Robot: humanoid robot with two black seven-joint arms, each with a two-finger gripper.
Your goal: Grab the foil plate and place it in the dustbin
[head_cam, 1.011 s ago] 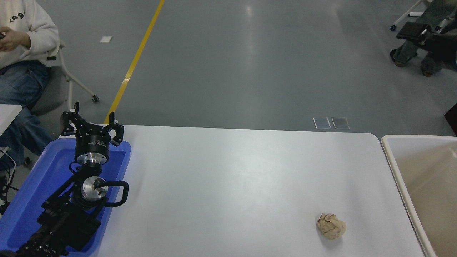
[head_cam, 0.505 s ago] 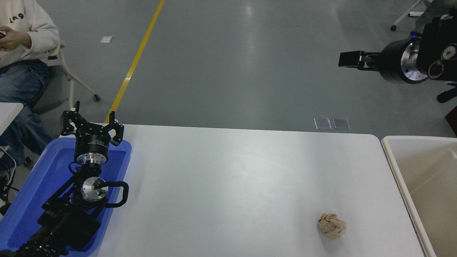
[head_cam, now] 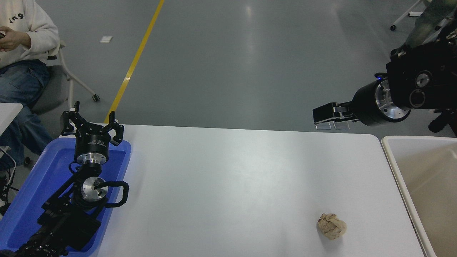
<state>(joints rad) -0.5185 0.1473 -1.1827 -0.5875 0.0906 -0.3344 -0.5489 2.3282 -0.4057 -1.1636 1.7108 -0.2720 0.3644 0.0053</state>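
Note:
No foil plate shows anywhere in the head view; it is hidden or out of view. The dustbin [head_cam: 425,178], beige inside with a cream rim, stands off the table's right end and is cut off by the picture's edge. My right gripper [head_cam: 324,115] comes in from the right edge and hangs in the air above the table's far right corner, pointing left; it is seen side-on. My left gripper [head_cam: 91,120] is open and parked over the blue tray at the lower left.
A crumpled tan paper ball [head_cam: 331,225] lies on the white table [head_cam: 228,185] near its front right. A blue plastic tray [head_cam: 43,185] sits under the left arm. A person [head_cam: 21,43] sits at the far left.
My right arm came into view from the upper right and moved down and left, now above the table's far right corner. The left arm has not moved.

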